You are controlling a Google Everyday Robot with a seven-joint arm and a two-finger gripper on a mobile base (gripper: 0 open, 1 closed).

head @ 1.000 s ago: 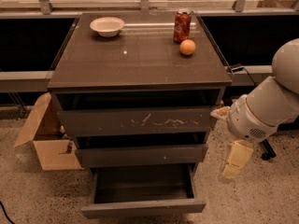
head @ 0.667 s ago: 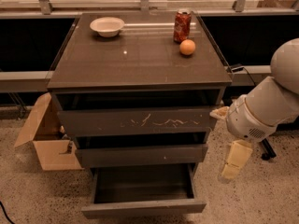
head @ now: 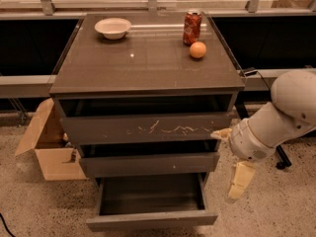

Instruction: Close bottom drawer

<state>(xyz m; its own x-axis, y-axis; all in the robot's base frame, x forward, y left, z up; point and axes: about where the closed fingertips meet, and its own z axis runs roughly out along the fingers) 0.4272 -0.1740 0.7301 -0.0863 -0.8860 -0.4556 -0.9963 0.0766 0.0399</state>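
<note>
Jaws first: they belong to the gripper [head: 236, 164], which hangs low by the right side of the desk [head: 143, 65], just past the drawer fronts. The jaws are wide apart. I see pale cream bits, one by the right end of the top drawer and one pointing down at the floor. They hold nothing. The big white arm [head: 281, 115] comes in from the right.

The bottom drawer [head: 152, 220] is at the very bottom of the desk. It is pulled far out, so you can look down into it. Its thin dark front is plain. The gripper is near its right side but not touching it.

Above it is the middle drawer [head: 148, 164], out a little. The top drawer [head: 148, 128] has white scratches on its front.

On the desk top sit a white bowl [head: 113, 27], a red can [head: 192, 27] and an orange [head: 198, 50] just beside the can. An open cardboard box [head: 49, 149] lies on the floor at the left.
</note>
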